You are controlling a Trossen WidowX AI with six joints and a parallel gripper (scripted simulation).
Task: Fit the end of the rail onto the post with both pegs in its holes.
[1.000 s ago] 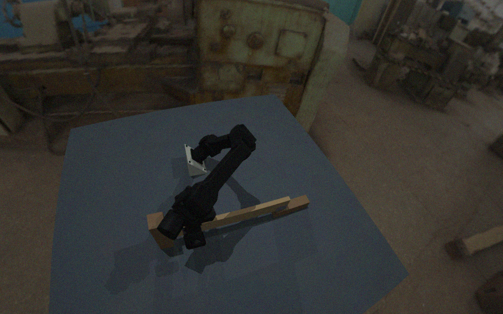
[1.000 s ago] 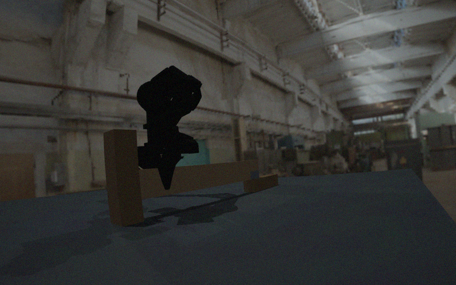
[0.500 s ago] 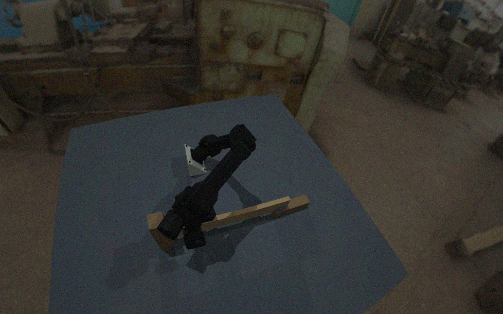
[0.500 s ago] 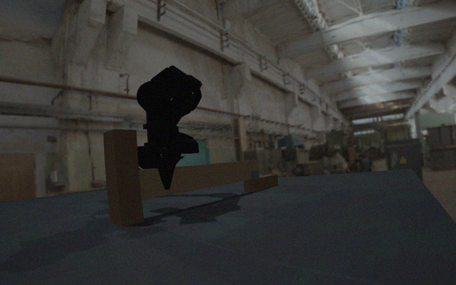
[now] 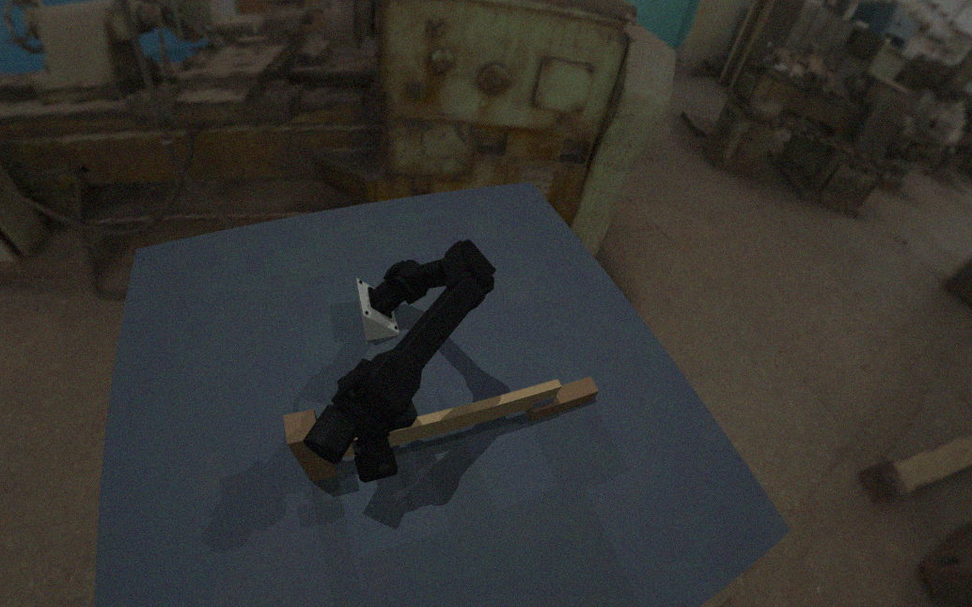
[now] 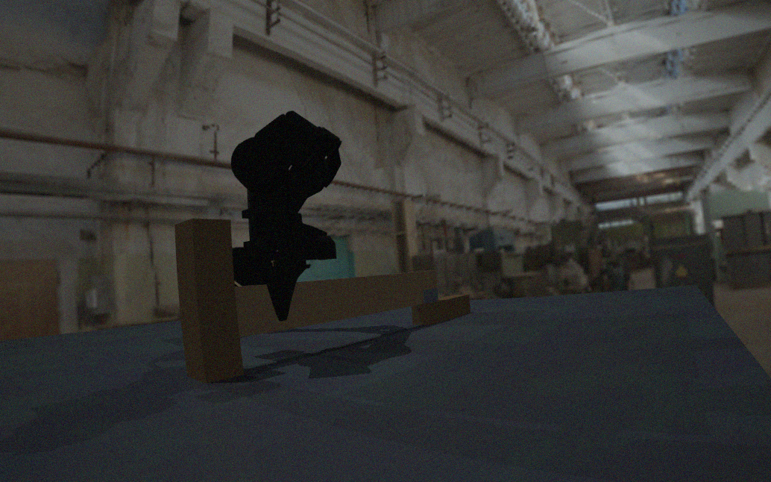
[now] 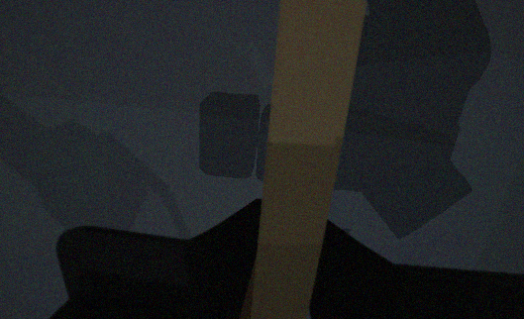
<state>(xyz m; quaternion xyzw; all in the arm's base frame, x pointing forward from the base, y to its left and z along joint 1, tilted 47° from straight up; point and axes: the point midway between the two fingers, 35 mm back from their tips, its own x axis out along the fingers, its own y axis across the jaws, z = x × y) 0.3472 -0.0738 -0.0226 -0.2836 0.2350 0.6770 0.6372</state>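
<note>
The long wooden rail (image 5: 474,411) (image 6: 346,296) (image 7: 307,124) lies about level above the blue table (image 5: 550,513). Its near end is up against the short upright post (image 5: 295,428) (image 6: 206,299). Its far end rests at the low footboard block (image 5: 573,393) (image 6: 443,308). The pegs and holes are hidden. My gripper (image 5: 378,445) (image 6: 281,305) (image 7: 280,209) comes down from above and is shut on the rail, close to the post. In the wrist view the rail runs up the middle between my dark fingers.
The arm's grey base plate (image 5: 374,313) stands on the table behind the rail. Old machinery (image 5: 497,98) stands beyond the table's far edge. A loose wooden beam (image 5: 949,457) lies on the floor to the right.
</note>
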